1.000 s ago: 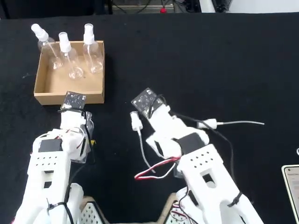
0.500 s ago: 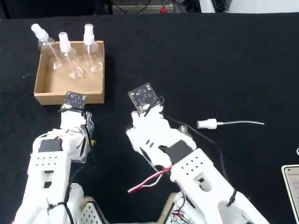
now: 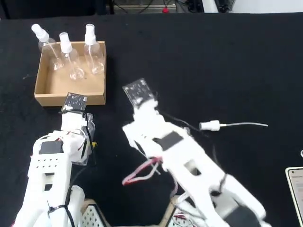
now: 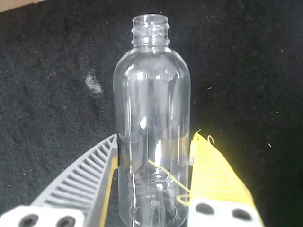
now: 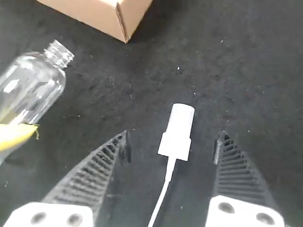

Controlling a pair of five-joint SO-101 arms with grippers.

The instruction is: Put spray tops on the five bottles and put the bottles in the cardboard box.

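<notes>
At about ten o'clock on the table [image 3: 213, 61] the cardboard box [image 3: 57, 85] holds three capped bottles [image 3: 68, 59] leaning on its far wall, so those look finished. Just off the box's near wall, at its six o'clock, the left gripper [image 4: 155, 138] is clamped on the lower body of an uncapped bottle [image 4: 151, 94]. The threaded neck points away from the wrist and stays free, which looks like a way of presenting it for a cap.

At three o'clock from that bottle the right gripper [image 5: 173, 139] is spread wide over a spray top [image 5: 177, 130]. The top lies on the cloth between the jaws with a gap on each side, so nothing is held; the straddle suits closing on the white head. Its dip tube trails back toward the wrist.

Farther out at three o'clock a second spray top [image 3: 210, 126] lies alone, likely for the fifth bottle.
</notes>
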